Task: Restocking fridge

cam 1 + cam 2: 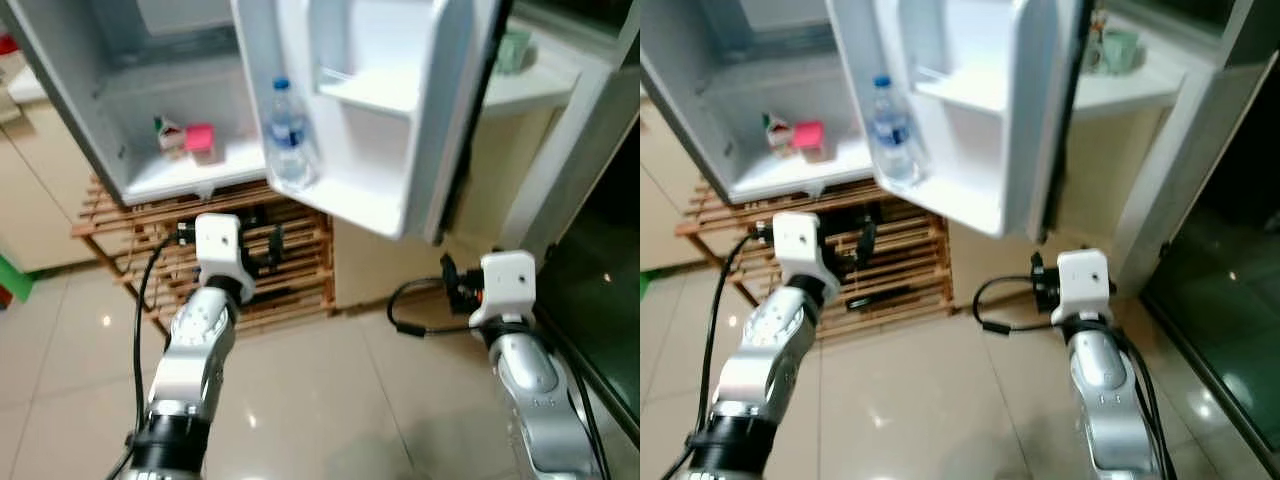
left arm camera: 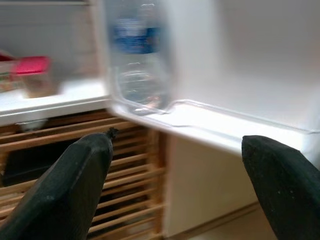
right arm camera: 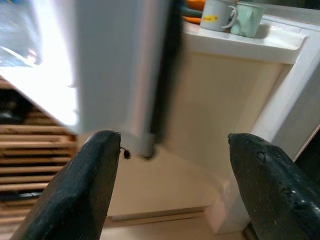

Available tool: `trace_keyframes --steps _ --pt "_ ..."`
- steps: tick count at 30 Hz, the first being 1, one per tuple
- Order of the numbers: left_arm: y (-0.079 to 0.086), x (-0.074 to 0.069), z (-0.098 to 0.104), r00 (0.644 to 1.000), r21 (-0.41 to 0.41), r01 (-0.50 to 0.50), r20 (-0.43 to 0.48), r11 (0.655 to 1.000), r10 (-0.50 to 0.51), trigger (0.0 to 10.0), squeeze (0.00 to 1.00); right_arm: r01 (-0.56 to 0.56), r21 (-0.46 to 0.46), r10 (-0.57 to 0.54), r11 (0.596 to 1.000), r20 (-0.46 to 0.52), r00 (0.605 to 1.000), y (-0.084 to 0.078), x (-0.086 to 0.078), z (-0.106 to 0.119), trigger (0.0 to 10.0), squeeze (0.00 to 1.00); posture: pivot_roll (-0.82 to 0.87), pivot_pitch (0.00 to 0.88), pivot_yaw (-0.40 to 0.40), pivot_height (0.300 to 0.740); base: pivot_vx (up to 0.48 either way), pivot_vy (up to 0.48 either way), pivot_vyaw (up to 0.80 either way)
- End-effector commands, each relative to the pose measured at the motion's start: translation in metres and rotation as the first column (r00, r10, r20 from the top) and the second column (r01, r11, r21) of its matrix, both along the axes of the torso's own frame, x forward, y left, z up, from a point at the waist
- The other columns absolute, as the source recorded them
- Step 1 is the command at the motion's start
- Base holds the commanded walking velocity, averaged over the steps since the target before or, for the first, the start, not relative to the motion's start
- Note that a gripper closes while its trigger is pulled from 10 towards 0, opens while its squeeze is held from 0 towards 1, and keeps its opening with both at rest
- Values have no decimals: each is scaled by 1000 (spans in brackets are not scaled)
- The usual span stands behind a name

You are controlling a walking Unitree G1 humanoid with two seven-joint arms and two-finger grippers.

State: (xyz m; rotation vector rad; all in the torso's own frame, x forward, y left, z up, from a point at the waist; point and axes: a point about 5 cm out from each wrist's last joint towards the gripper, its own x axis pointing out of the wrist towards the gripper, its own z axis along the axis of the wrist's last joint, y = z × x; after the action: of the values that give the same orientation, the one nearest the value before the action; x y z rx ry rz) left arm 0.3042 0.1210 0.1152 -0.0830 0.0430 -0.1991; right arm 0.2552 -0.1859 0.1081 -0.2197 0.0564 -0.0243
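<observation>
1. fridge (image 1: 110, 110) is open, door (image 1: 420, 110) swung out toward the robot; a bottle (image 1: 288, 135) stands upright in the lowest door bin (image 1: 350, 205), at the bin's end nearest the fridge body; long axis vertical
2. left gripper (image 2: 175, 170) has its fingers spread wide with nothing between them; it's low, in front of the wooden rack (image 1: 290, 270), and the bottle sits up and ahead of it, a bit toward the robot's right
3. right gripper (image 3: 170, 170) is spread too, also empty; it faces the door's outer edge, with mugs (image 3: 235, 17) on a counter (image 3: 250, 45) beyond
4. so the left arm looks clearly nearer the bottle; I'd guess any reach goes upward and needs a side-on grip
5. pink-lidded tub (image 1: 200, 140) sits inside on the fridge floor
</observation>
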Motion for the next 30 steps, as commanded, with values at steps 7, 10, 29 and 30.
trace_keyframes --steps 7,10,29,30 --pt "9 4 6 999 -7 -40 15 999 40 10000 0 -14 2 14 1000 27 1000 4 3 5 10000 0 -191 0 91 740 249 -408 445" --pt "10 4 8 998 -27 -49 30 998 50 10000 0 -4 11 4 1000 32 999 2 5 6 10000 0 -188 0 87 740 285 -381 440" --pt "56 18 -23 982 194 -72 -160 978 104 10000 0 266 -73 -259 961 88 962 -36 92 35 10000 0 -69 0 76 740 82 -37 45" --pt "59 15 -25 981 212 -61 -166 975 97 10000 0 267 -81 -260 960 90 961 -35 95 36 10000 0 -63 0 75 740 0 0 0"
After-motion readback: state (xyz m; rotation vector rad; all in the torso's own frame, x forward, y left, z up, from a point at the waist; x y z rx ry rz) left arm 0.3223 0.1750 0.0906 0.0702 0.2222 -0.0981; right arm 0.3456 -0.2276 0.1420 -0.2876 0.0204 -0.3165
